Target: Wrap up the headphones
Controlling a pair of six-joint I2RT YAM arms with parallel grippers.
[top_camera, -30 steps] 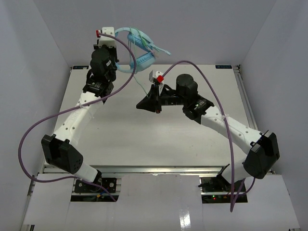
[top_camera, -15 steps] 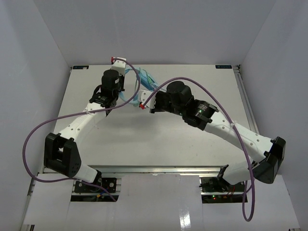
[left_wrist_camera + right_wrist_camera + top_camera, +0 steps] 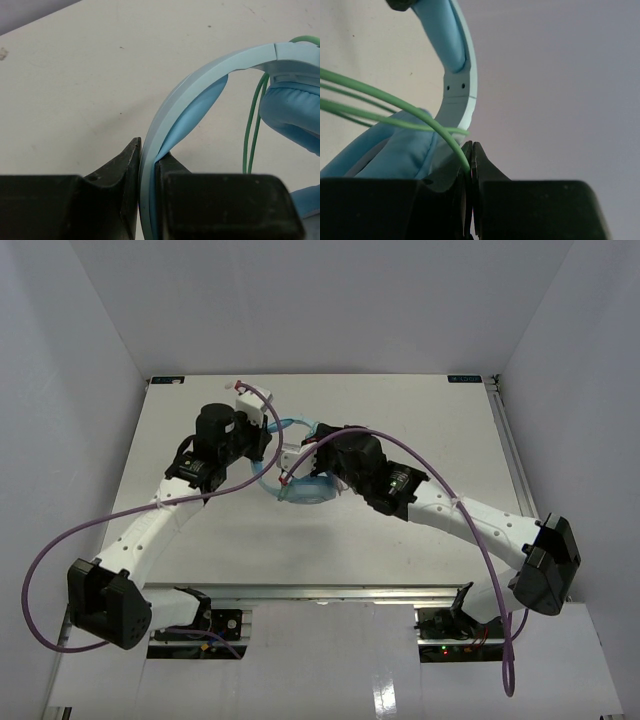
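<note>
Headband (image 3: 200,82) of light blue over-ear headphones (image 3: 292,117), likely stiff, sits clamped in my left end effector (image 3: 148,156); right end effector (image 3: 471,150) pinches floppy green cable (image 3: 249,130).

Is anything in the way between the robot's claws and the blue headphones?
No, nothing visible is in the way. The left gripper is shut on the headband of the headphones, and the right gripper pinches their green cable.

Left fingers (image 3: 119,167), right fingers (image 3: 486,174): both pinched tight.
</note>
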